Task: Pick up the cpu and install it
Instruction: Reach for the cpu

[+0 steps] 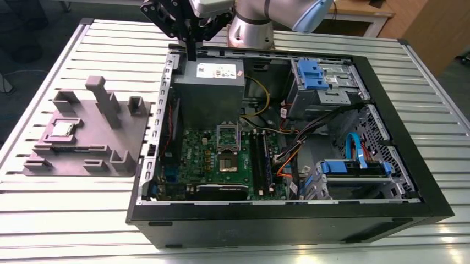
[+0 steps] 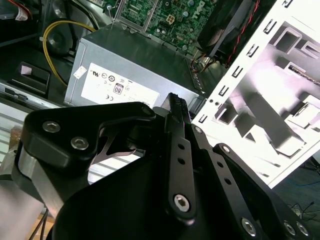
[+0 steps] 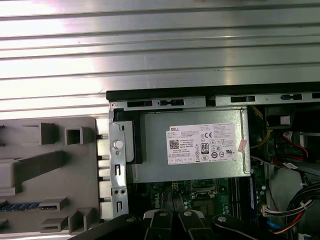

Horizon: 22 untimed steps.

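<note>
Well, the surface (image 1: 74, 220) holds the case (image 1: 294, 220) and the plate (image 1: 88, 137). The gripper (image 1: 192, 54) hangs over the case rim, jaws pressed together, empty. The cpu (image 1: 61, 129) lies on the plate, well apart. Tall blocks (image 1: 103, 102) beside it might get bumped.
</note>
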Motion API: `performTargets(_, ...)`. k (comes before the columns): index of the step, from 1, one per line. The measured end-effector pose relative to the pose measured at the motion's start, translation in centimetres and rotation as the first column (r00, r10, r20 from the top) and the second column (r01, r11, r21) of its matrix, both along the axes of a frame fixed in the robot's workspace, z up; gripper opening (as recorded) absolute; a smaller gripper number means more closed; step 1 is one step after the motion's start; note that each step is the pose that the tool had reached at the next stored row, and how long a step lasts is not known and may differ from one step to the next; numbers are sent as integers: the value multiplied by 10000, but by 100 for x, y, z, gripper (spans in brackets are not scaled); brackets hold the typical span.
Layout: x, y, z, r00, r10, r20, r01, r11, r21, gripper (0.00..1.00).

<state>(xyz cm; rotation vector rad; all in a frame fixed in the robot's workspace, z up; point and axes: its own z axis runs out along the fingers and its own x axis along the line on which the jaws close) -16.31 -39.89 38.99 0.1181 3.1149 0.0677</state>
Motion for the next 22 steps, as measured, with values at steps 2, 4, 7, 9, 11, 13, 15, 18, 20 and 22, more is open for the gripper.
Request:
performTargets(2, -5, 0, 0, 10000, 0, 0, 0, 10000, 0, 10)
performTargets(4, -26, 0, -2, 10000, 0, -1, 0, 10000, 0, 10)
performTargets(7, -48, 0, -10, 10000, -1, -14, 1, 10000, 1, 10)
performTargets(9, -52, 0, -11, 10000, -1, -14, 1, 10000, 2, 10)
performTargets(11, -57, 0, -11, 10000, 0, -16, 0, 10000, 0, 10)
performTargets(13, -60, 0, -11, 10000, 0, -16, 0, 10000, 0, 10)
performTargets(15, -64, 0, -12, 10000, 0, -17, 0, 10000, 0, 10)
performTargets(18, -70, 0, -13, 10000, 0, -19, 0, 10000, 0, 10)
performTargets(20, -74, 0, -13, 10000, 0, -20, 0, 10000, 0, 10)
performTargets(22, -79, 0, -14, 10000, 0, -21, 0, 10000, 0, 10)
